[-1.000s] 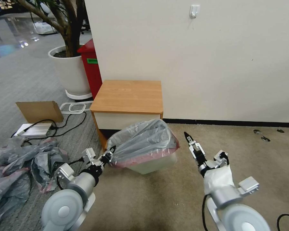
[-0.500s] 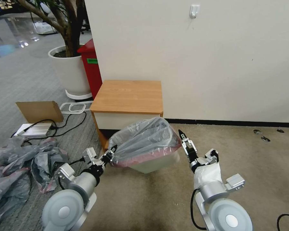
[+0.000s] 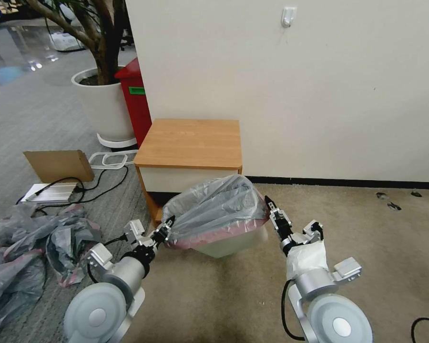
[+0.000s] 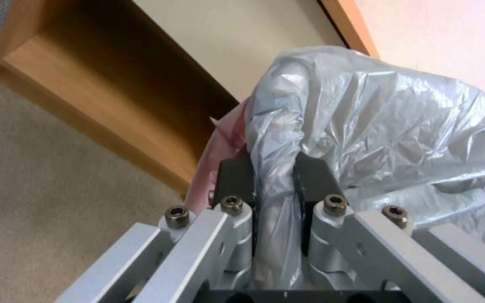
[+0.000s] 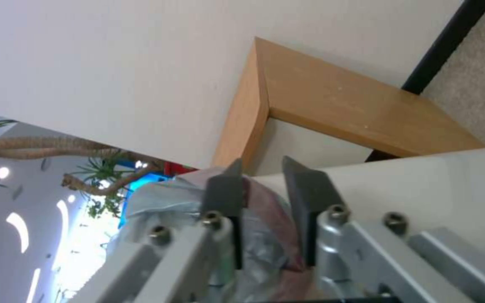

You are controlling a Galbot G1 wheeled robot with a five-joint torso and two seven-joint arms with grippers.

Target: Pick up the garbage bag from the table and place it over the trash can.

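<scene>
The garbage bag, crinkly grey plastic with a pink rim band, is draped over the cream trash can on the carpet in front of the table. My left gripper is at the bag's left corner, shut on a bunch of the plastic. My right gripper is at the bag's right edge. Its fingers stand slightly apart, with the pink rim between them and the can's wall beside them.
A heap of grey plastic sheeting lies on the floor at the left, with a cardboard piece and cables behind it. A red bin and a white plant pot stand beyond the table. The wall is close behind.
My right arm has swung left and forward, from clear of the bag to its right rim. The bag's right side is about where it was. The left gripper has kept its hold.
</scene>
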